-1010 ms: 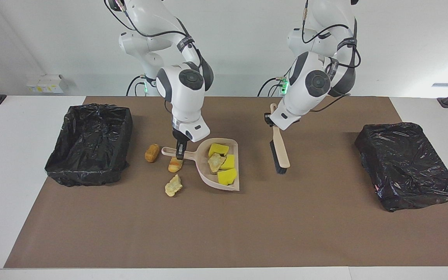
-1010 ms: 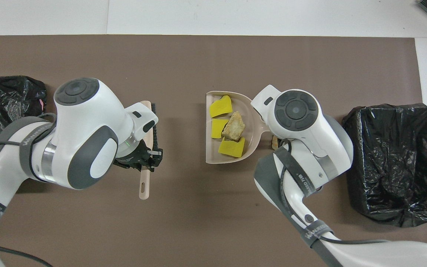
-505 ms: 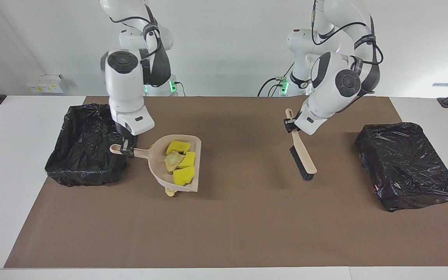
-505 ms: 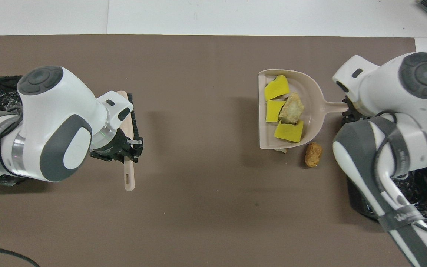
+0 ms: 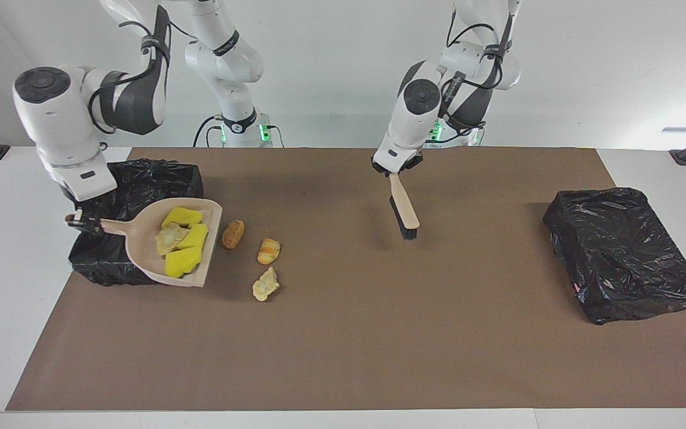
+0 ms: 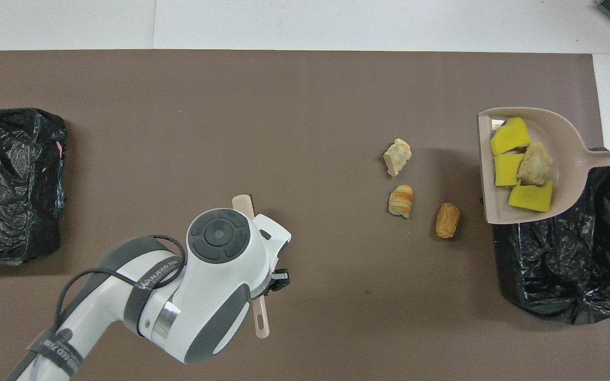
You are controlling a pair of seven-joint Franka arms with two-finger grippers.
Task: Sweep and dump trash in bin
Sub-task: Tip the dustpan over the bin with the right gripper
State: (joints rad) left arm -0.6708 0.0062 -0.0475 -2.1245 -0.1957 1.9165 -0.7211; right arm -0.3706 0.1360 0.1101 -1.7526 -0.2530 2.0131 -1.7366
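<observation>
Since half a second ago, our right gripper [image 5: 84, 223] has carried the dustpan [image 5: 167, 262] toward the right arm's end of the table, and the pan now hangs partly over the open bin [image 5: 140, 185] there. We clamp the tip of the pan's handle with jaws drawn narrow. 4 pieces of trash ride in it: 3 yellow chunks [image 5: 183, 261] and 1 tan chunk [image 5: 167, 238]. Our left gripper [image 5: 395, 171] has swung in over the middle of the mat, jaws closed on the handle of the brush [image 5: 404, 208], bristles pointing down.

3 more pieces lie loose on the brown mat [image 5: 343, 333], just beside the pan's open lip: a brown lump [image 5: 233, 234], an orange-striped one [image 5: 268, 251] and a pale one [image 5: 265, 284].

What matters next, we judge, is that the pan's long axis runs along the table, handle end over the bin, mouth facing away from it. Dumping would call for turning or tipping the mouth toward the bin. Our right arm is the nearer one. A second black-lined bin [image 5: 623, 256] sits at the left arm's end, well apart, with open mat on its inner side.
</observation>
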